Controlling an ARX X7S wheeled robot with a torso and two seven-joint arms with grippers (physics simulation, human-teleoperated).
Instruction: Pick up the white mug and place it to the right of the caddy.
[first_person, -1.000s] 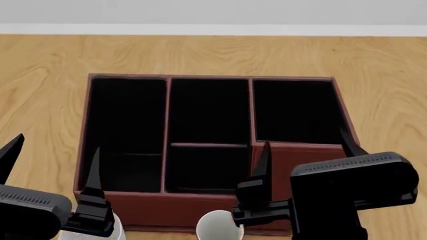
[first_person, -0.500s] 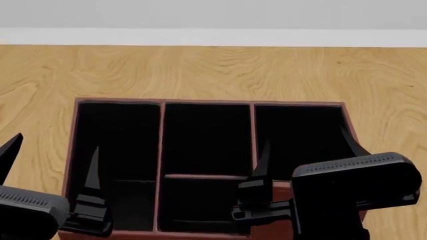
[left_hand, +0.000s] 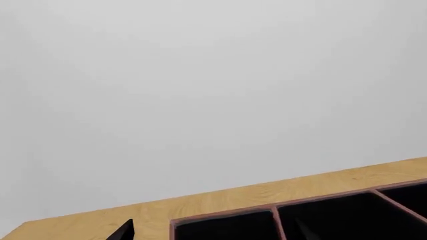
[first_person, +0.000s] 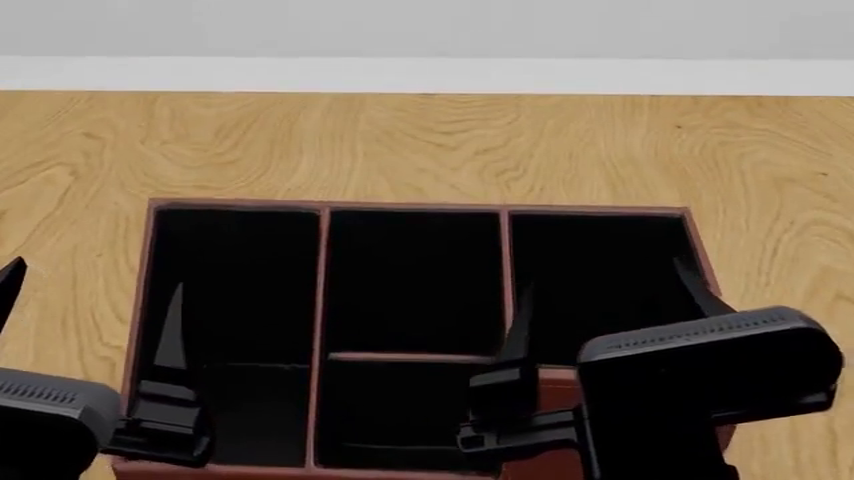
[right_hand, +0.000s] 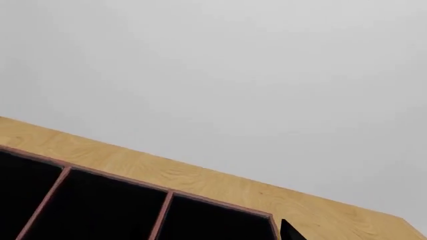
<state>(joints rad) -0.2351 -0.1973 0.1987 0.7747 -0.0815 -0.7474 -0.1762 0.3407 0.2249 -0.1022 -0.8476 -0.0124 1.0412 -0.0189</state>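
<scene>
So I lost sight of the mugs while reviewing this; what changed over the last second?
The head view tilted up: the caddy slid lower in frame, and both mugs seen a second ago dropped out below the edge. The left gripper shifted slightly leftward in view. The right gripper stayed put. Both are open and hold nothing, above the caddy's near side.

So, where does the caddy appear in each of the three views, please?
Head view: the caddy fills the centre and lower part, behind both grippers.
Left wrist view: its far rim and dark compartments show, at the lower right.
Right wrist view: its rim crosses the lower left.
Shared landmark: the wooden table.
</scene>
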